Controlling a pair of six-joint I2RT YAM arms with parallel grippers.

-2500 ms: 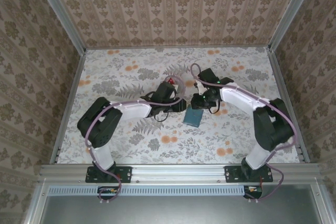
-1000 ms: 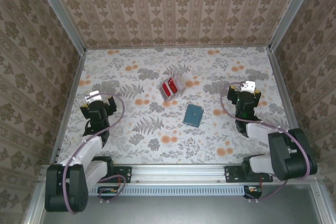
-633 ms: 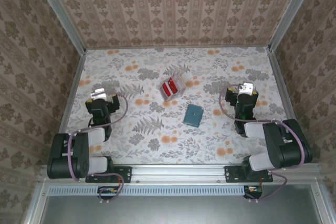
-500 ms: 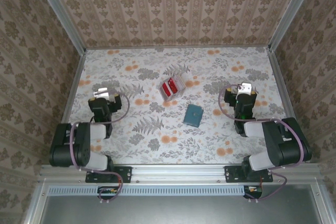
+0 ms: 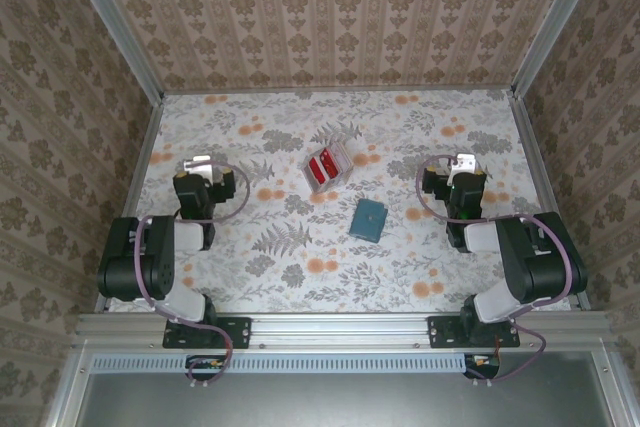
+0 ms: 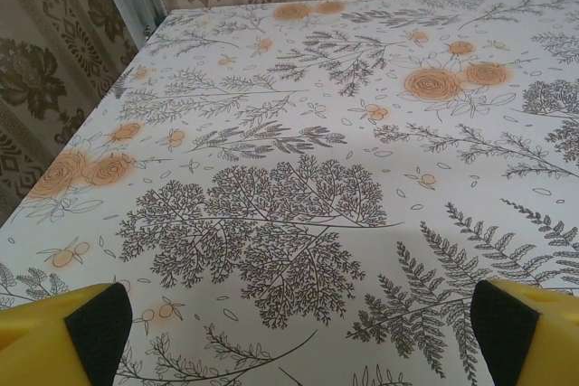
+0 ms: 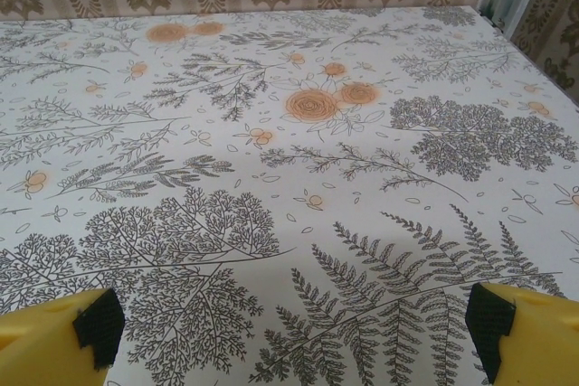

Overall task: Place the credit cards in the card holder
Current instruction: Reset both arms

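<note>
— While both arms sit folded close to their bases, you have nothing in hand. The left claw (image 5: 200, 169) and the right claw (image 5: 463, 169) are each spread wide and empty, well apart from the goods. From the left wrist you see its yellow fingertips (image 6: 54, 327) at the two bottom corners, with bare tabletop (image 6: 289, 178) between them. The right wrist gives you the same picture.

— So where do you go next?

— To the clear plastic box (image 5: 327, 165), in the middle of the tabletop toward the far side. The credit cards (image 5: 322, 167) are inside it, red faces showing. You cannot count them from above. The card holder (image 5: 369, 219) lies flat and shut, a little nearer than the box and to its right, touching nothing. Whether it has a card in it already you cannot tell.

— And the next move?

— By my reading you have just worked at the card holder with both claws and drawn back. If a card is still to go in, one claw will have to pinch it out of the box, which calls for a careful, narrow approach between its walls. The other will likely have to open the holder and pin it down, since a light folding wallet may slide or spring closed.
</note>
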